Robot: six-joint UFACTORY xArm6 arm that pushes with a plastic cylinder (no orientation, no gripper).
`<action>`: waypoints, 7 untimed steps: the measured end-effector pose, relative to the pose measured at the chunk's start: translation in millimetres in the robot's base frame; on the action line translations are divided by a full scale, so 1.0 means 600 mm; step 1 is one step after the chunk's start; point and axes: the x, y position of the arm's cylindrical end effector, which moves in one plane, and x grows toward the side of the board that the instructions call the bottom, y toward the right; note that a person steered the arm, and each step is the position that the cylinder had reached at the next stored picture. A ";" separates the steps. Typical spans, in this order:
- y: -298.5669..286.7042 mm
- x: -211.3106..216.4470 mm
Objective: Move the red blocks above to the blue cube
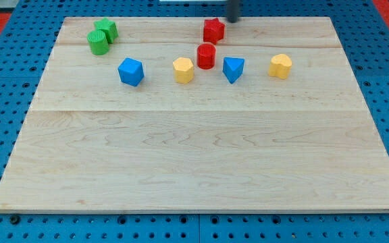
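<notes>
My tip (234, 19) beside red star (213, 30) (unlabelled).

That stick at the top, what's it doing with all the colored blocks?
It's a robot arm's rod, and my tip sits at the view's top edge, just right of the red star block and seemingly not touching it. The red cylinder stands a little below the star. Both reds are meant to end up above the blue cube, which sits off to the view's left, so they still have to be pushed that way.
</notes>
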 end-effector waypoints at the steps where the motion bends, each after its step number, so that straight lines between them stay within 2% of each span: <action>1: 0.061 0.016; 3: -0.143 0.060; 5: -0.406 0.078; 6: -0.370 0.078; 7: -0.160 0.089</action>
